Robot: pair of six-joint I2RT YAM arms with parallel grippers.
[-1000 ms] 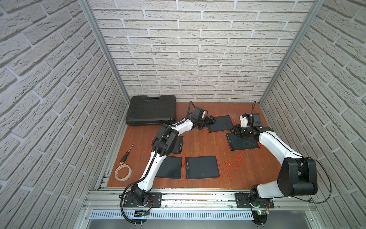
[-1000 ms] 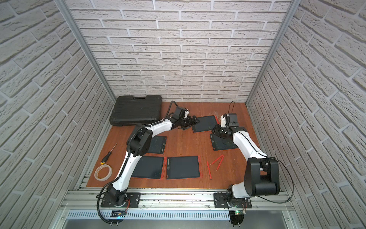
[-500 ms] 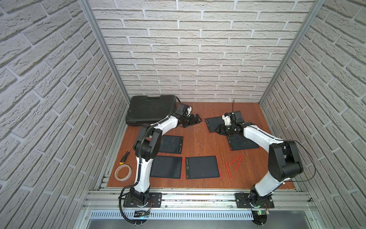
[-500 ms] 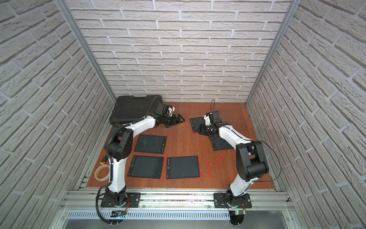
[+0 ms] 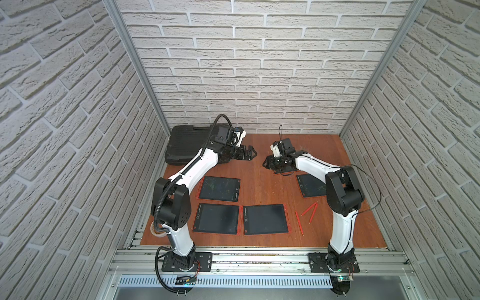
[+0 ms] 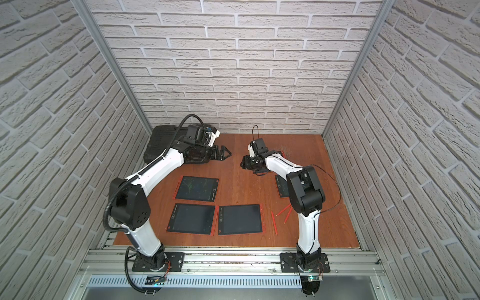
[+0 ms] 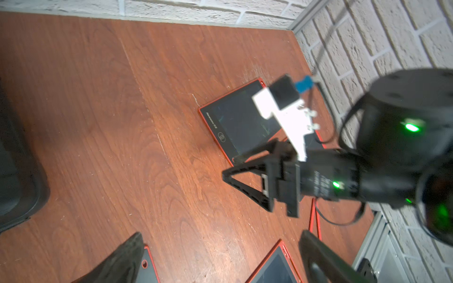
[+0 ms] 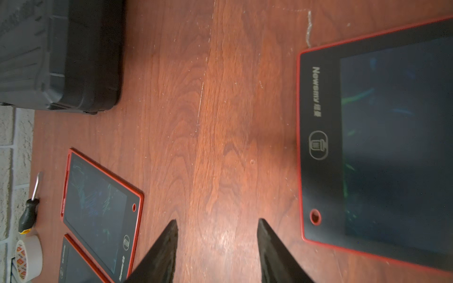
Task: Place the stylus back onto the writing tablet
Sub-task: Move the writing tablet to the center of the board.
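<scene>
Three red styluses [image 5: 299, 222] lie loose at about 5 o'clock from the right gripper [image 5: 267, 163], their long axes running roughly 12-to-6, and the right arm [image 5: 340, 197] is the nearer. That gripper and the left gripper [image 5: 252, 153] both stand parted and empty. Since a second ago the right one has swung off the writing tablet [image 5: 311, 185] toward 9 o'clock, its jaws widening.

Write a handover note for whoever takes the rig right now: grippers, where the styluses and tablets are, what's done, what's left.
Left gripper: open, empty, near the black case.
Right gripper: open, empty, over bare table beside the back tablet.
Styluses: three red ones lie loose on the table, right of the front tablets; none is held.
Done: cannot tell whether any tablet already carries its stylus.
Left: pick up each loose stylus and seat it on a tablet.
</scene>
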